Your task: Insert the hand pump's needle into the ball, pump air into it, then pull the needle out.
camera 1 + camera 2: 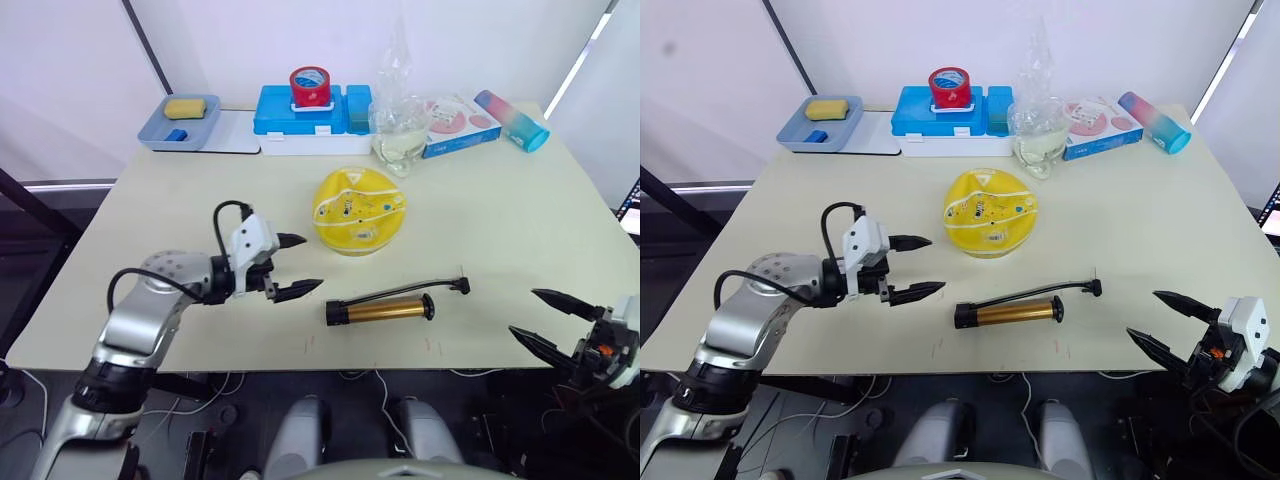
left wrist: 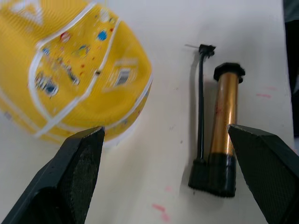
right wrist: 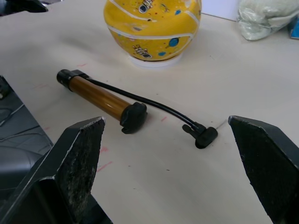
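Left claw (image 1: 297, 265) wide open, empty, over bench (image 1: 520, 215); hand pump (image 1: 381, 308) lies just beyond its tips, saggy ball (image 1: 358, 210) near. Right claw (image 1: 545, 318) wide open, pump well apart.

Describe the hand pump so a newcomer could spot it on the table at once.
On the beige table, look near the front edge, in front of the yellow ball. The hand pump lies flat there: a slim gold-bronze tube with black ends and a thin black hose alongside, unlike anything else there.
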Robot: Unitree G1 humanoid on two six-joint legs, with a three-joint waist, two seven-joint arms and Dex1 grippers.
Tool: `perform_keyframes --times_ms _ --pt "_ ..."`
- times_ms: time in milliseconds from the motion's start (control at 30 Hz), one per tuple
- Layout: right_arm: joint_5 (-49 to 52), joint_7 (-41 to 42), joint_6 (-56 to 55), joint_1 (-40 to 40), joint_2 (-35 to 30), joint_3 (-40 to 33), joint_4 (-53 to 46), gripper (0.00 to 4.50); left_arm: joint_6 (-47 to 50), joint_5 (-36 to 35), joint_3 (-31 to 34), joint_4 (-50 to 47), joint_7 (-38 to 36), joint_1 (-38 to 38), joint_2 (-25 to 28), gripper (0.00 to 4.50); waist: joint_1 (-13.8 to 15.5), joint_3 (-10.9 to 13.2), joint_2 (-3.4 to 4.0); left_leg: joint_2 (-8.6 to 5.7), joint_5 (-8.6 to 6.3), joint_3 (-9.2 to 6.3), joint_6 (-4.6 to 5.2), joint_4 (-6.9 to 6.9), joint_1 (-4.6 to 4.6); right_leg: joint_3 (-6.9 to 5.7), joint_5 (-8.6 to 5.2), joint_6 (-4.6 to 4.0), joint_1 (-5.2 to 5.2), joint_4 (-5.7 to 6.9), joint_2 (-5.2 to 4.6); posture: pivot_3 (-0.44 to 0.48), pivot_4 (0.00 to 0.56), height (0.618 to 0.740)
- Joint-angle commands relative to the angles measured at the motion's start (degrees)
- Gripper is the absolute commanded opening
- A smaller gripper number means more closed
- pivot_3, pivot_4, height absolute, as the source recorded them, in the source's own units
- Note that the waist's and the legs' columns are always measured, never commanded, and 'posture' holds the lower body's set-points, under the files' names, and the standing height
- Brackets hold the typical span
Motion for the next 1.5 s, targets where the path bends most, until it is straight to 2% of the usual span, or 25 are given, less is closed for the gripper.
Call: perform_keyframes --times_ms 33,200,300,367,467,633,1033,1500 --pt "1.4 0.6 -1.6 0.2 0.4 -1.9 -1.6 4.45 2.7 -1.0 -3.7 -0.6 -2.0 -5.1 -1.8 4.5 0.0 0.0 0.0 0.0 0.0 -0.01 0.0 0.06 -0.01 0.07 0.0 0.0 0.04 0.01 0.06 0.0 0.15 0.739" --pt "1.5 1.2 -2.4 0.3 0.8 -1.7 -1.1 4.45 5.5 0.2 -8.0 2.6 -2.4 -11.6 -5.4 4.5 0.0 0.0 -0.01 0.0 0.0 -0.07 0.0 0.25 0.03 0.13 0.01 0.02 0.16 0.03 0.11 0.0 0.15 0.739" --pt "1.4 1.4 -2.9 0.0 1.1 -1.6 -0.8 4.5 6.6 1.8 -11.1 5.5 -2.2 -15.7 -8.1 3.78 0.1 0.0 -0.02 -0.02 0.0 -0.09 0.0 0.29 0.02 0.14 0.02 0.03 0.25 0.03 0.14 0.0 0.15 0.739" --pt "1.3 1.6 -3.0 -0.3 1.1 -1.6 -0.5 4.5 6.7 3.2 -13.3 7.3 -2.4 -17.6 -9.4 2.79 0.1 0.0 -0.01 -0.1 0.0 -0.13 0.01 0.31 0.01 0.15 0.02 0.04 0.27 0.02 0.15 0.0 0.15 0.739" --pt "1.2 2.3 -3.6 -0.5 1.0 -1.6 0.3 4.5 10.3 4.6 -17.6 10.2 -2.7 -22.0 -13.1 2.79 0.1 0.0 -0.02 -0.12 0.0 -0.11 0.01 0.3 0.01 0.2 0.02 0.05 0.28 0.02 0.15 0.0 0.15 0.739" --pt "0.8 2.6 -4.1 -1.5 0.9 -1.4 1.3 4.5 9.6 9.4 -22.8 16.7 -1.5 -27.8 -18.3 2.79 0.0 0.0 -0.04 -0.18 0.0 -0.15 0.02 0.34 0.01 0.25 0.03 0.08 0.3 0.02 0.19 0.0 0.15 0.739" --pt "-0.5 2.9 -5.5 -2.6 1.0 -1.1 3.0 4.5 6.1 20.4 -30.3 36.4 1.8 -35.9 -30.9 2.79 0.0 0.1 -0.02 -0.2 -0.01 -0.16 0.03 0.35 -0.02 0.27 0.03 0.09 0.29 0.01 0.2 0.0 0.15 0.739" --pt "-2.3 0.2 -6.3 -1.2 2.4 -0.9 1.7 4.5 -1.9 26.8 -29.9 55.2 4.5 -37.8 -40.3 2.79 0.0 0.1 -0.04 -0.2 -0.01 -0.22 0.04 0.34 -0.04 0.27 0.03 0.1 0.27 0.0 0.19 0.0 0.15 0.739"
